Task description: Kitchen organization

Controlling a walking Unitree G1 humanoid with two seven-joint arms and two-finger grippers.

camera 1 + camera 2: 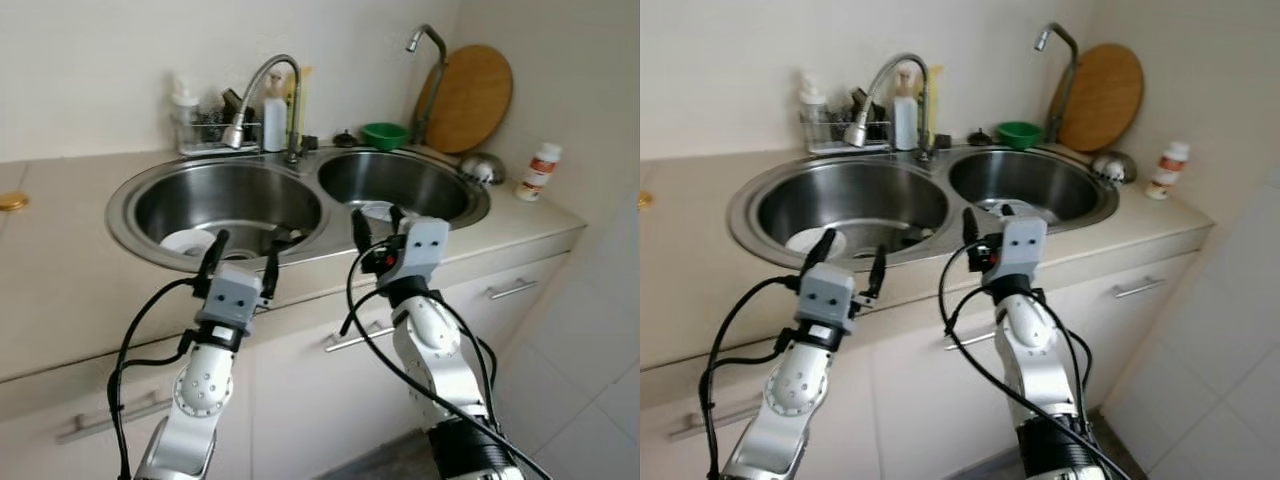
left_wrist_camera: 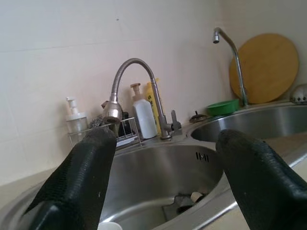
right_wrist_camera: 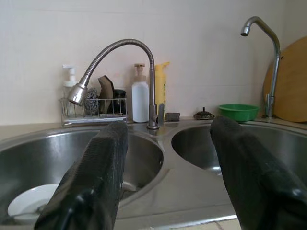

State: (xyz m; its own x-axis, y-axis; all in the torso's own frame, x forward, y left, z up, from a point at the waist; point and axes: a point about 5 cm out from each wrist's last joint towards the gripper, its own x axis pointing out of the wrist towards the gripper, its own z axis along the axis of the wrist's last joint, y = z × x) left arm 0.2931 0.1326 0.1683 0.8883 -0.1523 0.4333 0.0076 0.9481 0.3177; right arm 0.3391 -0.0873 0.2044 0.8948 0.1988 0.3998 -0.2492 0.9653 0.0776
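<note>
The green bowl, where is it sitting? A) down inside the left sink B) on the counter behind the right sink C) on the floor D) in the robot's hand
B: the green bowl sits on the counter behind the right sink, next to the round wooden board.

Glossy stainless steel sink (image 1: 130,195), matt beige counter (image 1: 60,270), wooden round board (image 1: 470,95), seemingly plastic green bowl (image 1: 384,134)

Both tools (image 1: 241,254) (image 1: 376,222) raised, fingers apart.
</note>
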